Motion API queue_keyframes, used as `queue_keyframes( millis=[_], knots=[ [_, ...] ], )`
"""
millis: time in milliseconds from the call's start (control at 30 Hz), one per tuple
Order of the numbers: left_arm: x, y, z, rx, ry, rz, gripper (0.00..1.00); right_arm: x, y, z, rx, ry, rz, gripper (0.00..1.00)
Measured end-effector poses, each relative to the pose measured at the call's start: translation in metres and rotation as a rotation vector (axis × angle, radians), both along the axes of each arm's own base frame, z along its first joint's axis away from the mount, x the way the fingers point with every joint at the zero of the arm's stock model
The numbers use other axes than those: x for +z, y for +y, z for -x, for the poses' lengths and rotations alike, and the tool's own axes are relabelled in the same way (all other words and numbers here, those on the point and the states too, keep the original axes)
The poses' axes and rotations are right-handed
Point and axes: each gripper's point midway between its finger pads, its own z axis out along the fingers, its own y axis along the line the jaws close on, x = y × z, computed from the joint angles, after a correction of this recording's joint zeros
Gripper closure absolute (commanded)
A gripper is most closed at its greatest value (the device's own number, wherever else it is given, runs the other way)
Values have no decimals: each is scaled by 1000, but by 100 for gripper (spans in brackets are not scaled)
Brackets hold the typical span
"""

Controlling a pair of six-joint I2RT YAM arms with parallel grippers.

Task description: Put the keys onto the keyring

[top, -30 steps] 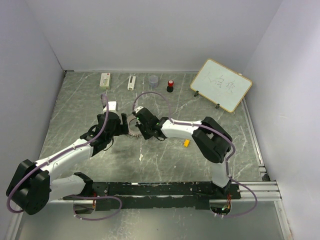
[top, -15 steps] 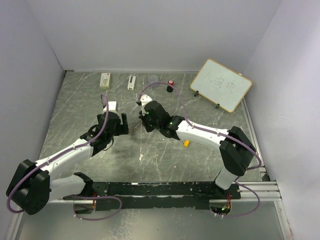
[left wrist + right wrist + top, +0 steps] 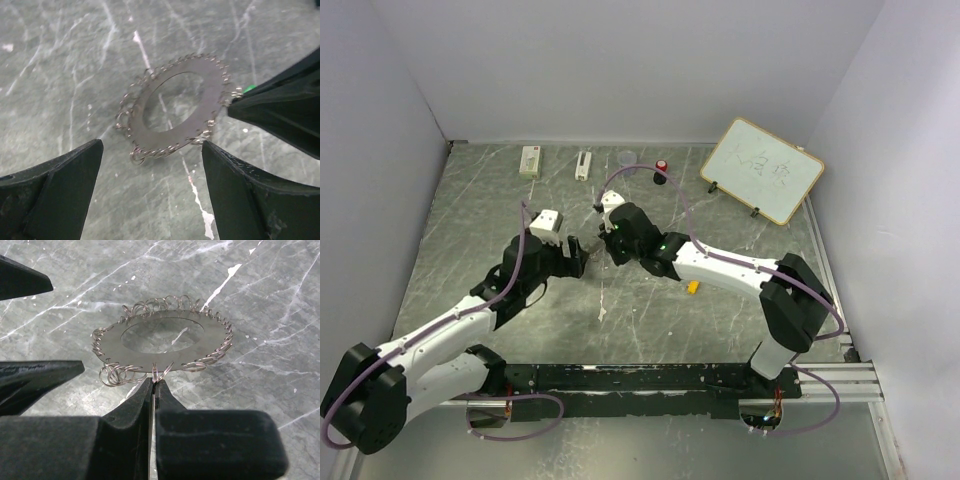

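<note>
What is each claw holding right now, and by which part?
The right claw is shut on the keyring, pinching one small wire loop on its rim. The left claw is open and holds nothing.

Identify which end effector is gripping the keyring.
The right end effector, pinched shut on a small wire loop at the rim of the keyring; the left end effector hangs wide open, clear of the ring.

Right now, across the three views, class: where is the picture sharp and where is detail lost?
Left wrist: keyring crisp, near jaws soft and featureless. Right wrist: its loops sharp, jaws almost pure black. Top external: even light, no glare, keyring too small to resolve.
</note>
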Motion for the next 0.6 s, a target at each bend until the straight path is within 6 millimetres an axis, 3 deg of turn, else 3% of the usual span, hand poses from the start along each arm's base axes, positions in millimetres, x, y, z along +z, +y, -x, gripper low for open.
queue_keyframes(
  millis=[200,600],
  knots=[
    [16,-21,-3,-110,-77,40,11,2,0,0,6,-6,0,100],
    [-8,-48,-5,-238,-58,22,17,14,0,1,21,-30,-12,100]
  ],
)
